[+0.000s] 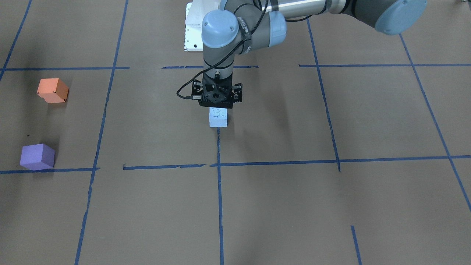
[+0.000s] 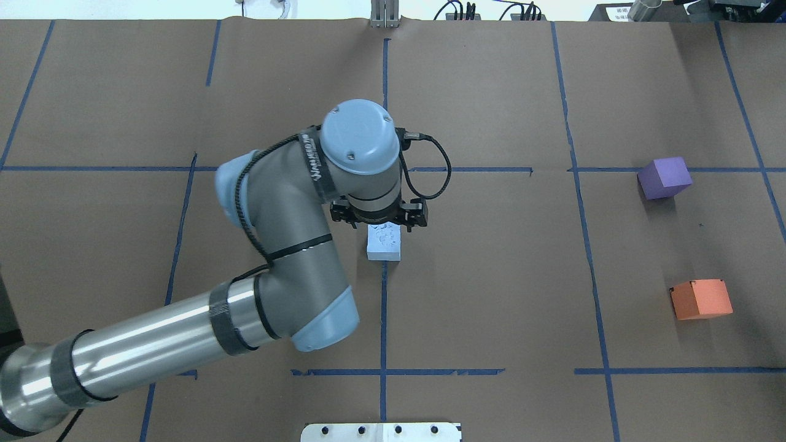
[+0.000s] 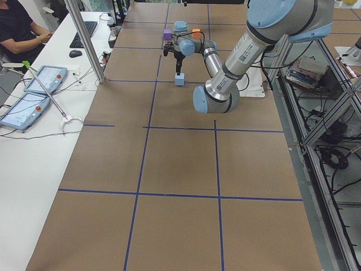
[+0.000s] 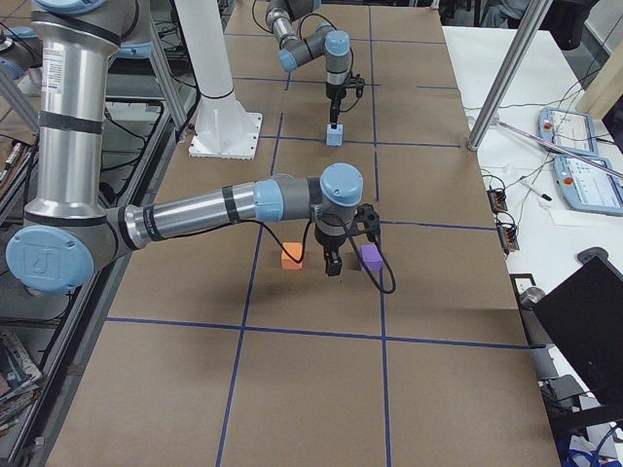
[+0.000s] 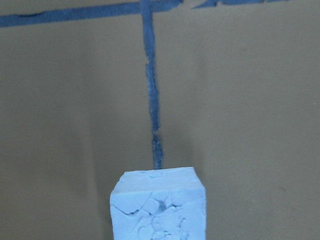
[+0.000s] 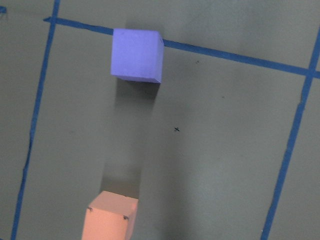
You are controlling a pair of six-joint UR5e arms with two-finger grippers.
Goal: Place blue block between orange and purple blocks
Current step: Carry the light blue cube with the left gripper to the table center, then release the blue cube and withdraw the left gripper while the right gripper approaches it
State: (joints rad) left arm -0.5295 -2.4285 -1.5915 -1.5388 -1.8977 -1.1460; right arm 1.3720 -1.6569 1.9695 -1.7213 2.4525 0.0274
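Note:
The light blue block stands on a blue tape line at the table's middle, also seen in the overhead view and low in the left wrist view. My left gripper points straight down right over it; its fingers are wide open. The orange block and purple block sit apart on my right, with bare paper between them. My right gripper shows only in the exterior right view, hanging between those two blocks; I cannot tell its state.
Blue tape lines cross the brown paper table. The white base plate lies at the robot's edge. A side table with tablets and a metal post stand beyond the far edge.

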